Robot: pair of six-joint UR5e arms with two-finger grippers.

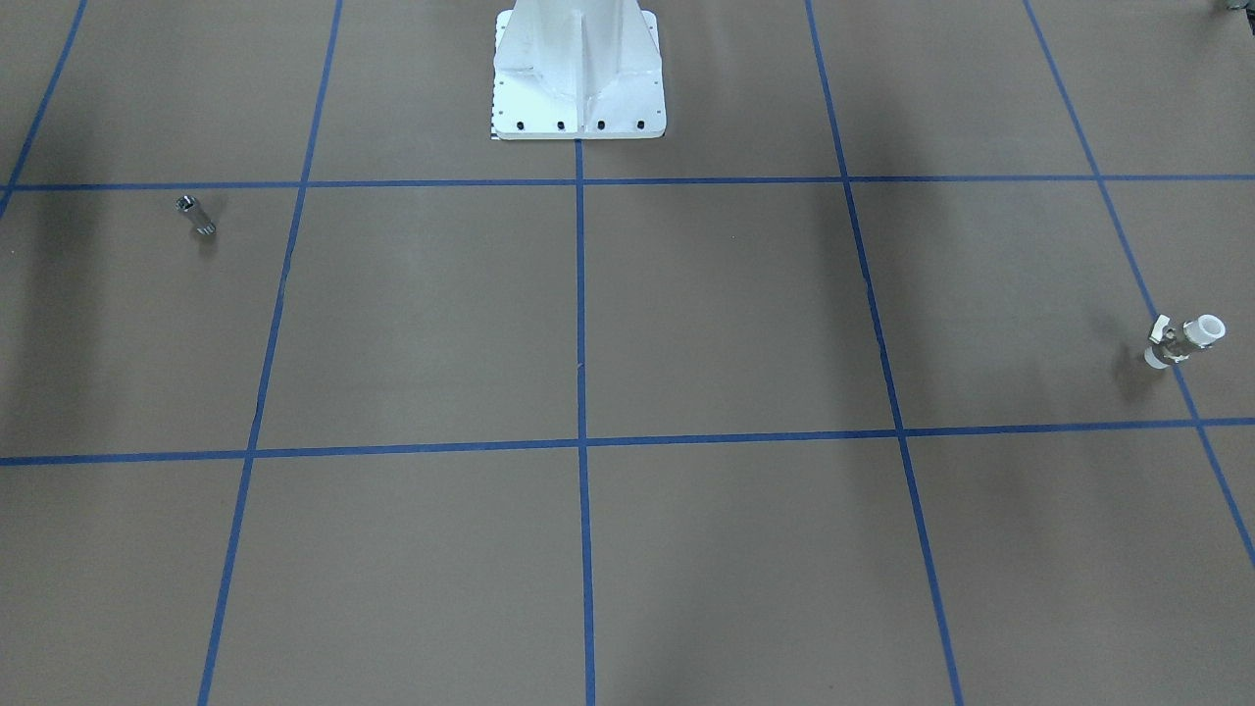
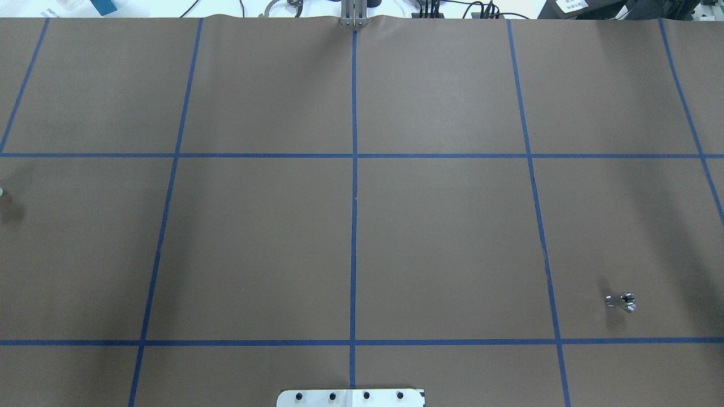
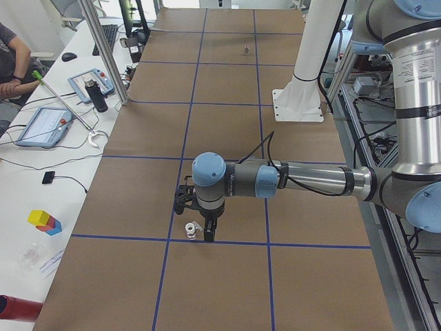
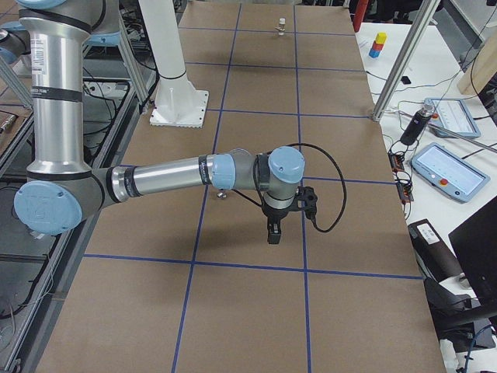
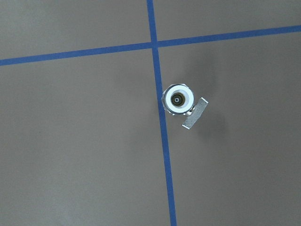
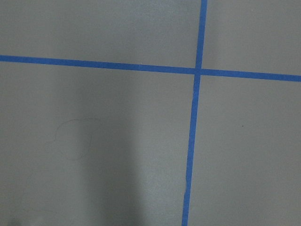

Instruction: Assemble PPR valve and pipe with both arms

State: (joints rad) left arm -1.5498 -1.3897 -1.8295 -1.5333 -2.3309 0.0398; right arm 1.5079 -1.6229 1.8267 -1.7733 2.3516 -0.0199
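Observation:
The PPR valve stands on end on the brown paper, with white tube ends, a metal middle and a side lever. In the left wrist view the valve is seen from straight above, beside a blue tape line. In the exterior left view my left gripper hangs close over the valve; I cannot tell whether it is open or shut. The pipe lies far off on the robot's right side and also shows in the overhead view. My right gripper points down beside the pipe, apart from it; its state cannot be told.
The white pedestal base stands at the table's robot-side edge. Blue tape lines grid the brown paper. Tablets, a dark bottle and a person's arm are beyond the far long edge. The right wrist view shows only paper and tape.

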